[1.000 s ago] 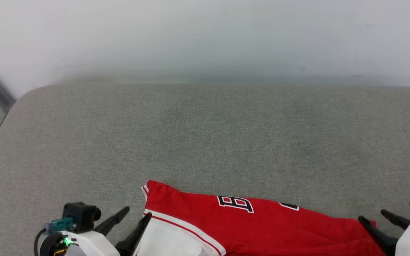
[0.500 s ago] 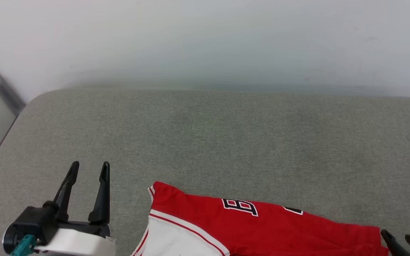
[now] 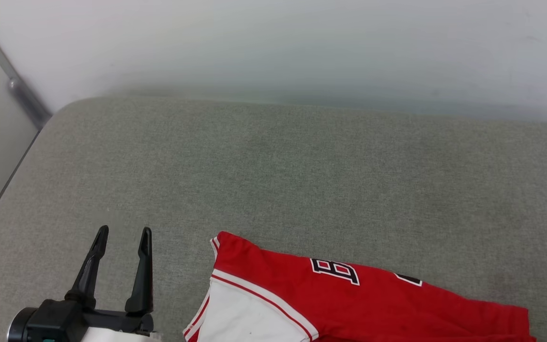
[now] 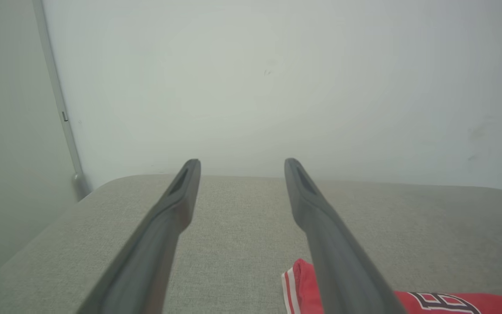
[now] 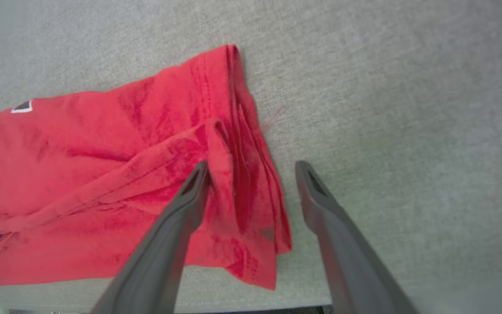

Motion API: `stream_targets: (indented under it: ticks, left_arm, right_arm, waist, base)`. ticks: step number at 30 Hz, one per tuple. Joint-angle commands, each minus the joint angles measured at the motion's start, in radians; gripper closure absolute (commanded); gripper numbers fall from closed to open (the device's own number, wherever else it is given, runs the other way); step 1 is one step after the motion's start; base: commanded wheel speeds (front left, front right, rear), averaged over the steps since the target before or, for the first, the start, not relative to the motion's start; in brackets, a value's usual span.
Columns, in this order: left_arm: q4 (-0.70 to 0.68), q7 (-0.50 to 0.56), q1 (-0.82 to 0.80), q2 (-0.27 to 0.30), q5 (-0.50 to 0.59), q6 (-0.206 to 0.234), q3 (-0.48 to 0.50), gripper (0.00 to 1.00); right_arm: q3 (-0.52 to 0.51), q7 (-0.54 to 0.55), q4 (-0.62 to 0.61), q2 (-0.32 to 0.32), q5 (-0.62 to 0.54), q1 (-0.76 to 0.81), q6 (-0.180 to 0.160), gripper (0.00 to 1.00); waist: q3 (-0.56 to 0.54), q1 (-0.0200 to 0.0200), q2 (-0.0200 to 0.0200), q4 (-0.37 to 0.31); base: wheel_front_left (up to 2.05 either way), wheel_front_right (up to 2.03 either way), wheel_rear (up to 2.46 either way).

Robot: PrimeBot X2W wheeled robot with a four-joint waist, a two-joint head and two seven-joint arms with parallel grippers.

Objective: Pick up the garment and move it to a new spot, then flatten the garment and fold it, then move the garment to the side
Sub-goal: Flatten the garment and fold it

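1. The garment [image 3: 373, 304] is seen lying on the grey fabric surface [image 3: 302, 180] at the near edge of the head view. Its white sleeve and stripe trim are at the left end, and its red body is stretched to the right.
2. The left gripper [image 3: 125, 230] is seen at the lower left of the head view, spread wide with nothing between its fingers. It is set apart from the garment's left end by a strip of bare surface.
3. In the left wrist view, that gripper [image 4: 242, 162] is pointed toward the pale wall [image 4: 277, 87]. The garment's striped corner [image 4: 303, 288] is seen low down beside one finger.
4. The right gripper [image 5: 253, 165] is held wide open and empty over the garment's bunched red end [image 5: 103, 174]. One finger is seen over the folds, the other over bare surface. Whether the fabric is touched cannot be told.
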Motion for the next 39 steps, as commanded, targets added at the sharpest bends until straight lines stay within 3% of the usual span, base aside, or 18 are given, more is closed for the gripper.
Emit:
stream_targets:
  ticks: [1,7,22,23,24,25,32,39]
  left_arm:
    - [0.006,-0.002,-0.013,-0.009,0.010,-0.013,0.010,0.00]
    - [0.020,-0.002,-0.034,-0.037,0.034,-0.044,0.028,0.00]
    - [0.019,-0.002,-0.050,-0.031,0.036,-0.052,0.020,0.00]
    - [0.020,-0.002,-0.048,-0.030,0.035,-0.052,0.020,0.00]
    - [0.020,-0.002,-0.047,-0.028,0.034,-0.052,0.020,0.00]
    - [0.021,-0.002,-0.046,-0.027,0.034,-0.052,0.019,0.00]
    - [0.027,-0.002,-0.037,-0.023,0.032,-0.052,0.019,0.00]
    - [0.038,-0.002,-0.029,-0.023,0.026,-0.052,0.008,0.00]
  right_arm:
    - [-0.003,0.001,0.015,0.006,-0.009,-0.025,0.000,0.00]
    - [0.008,0.012,0.104,0.015,-0.011,-0.049,0.000,0.00]
    - [0.226,0.010,0.234,0.049,0.034,-0.056,0.006,0.00]
    - [0.229,-0.004,0.239,0.050,0.038,-0.059,0.006,0.40]
    - [0.223,-0.016,0.243,0.049,0.036,-0.065,0.006,0.95]
    - [0.219,-0.031,0.245,0.042,0.030,-0.070,0.006,1.00]
    - [0.157,-0.114,0.229,-0.041,-0.005,-0.091,-0.001,1.00]
    - [0.012,-0.146,0.232,-0.117,-0.033,-0.124,-0.001,1.00]
  waist:
    - [0.015,0.0000,0.0000,0.010]
    - [0.034,0.0000,0.0000,0.024]
    - [0.031,0.0000,0.0000,0.038]
    - [0.029,0.0000,0.0000,0.038]
    - [0.028,0.0000,0.0000,0.038]
    - [0.026,0.0000,0.0000,0.037]
    - [0.012,0.0000,0.0000,0.030]
    - [-0.002,0.0000,0.0000,0.017]
  base:
    - [0.00,0.00,0.00]
    - [0.00,0.00,0.00]
    - [0.00,0.00,0.00]
    - [0.00,0.00,0.00]
    - [0.00,0.00,0.00]
    - [0.00,0.00,0.00]
    - [0.00,0.00,0.00]
    - [0.00,0.00,0.00]
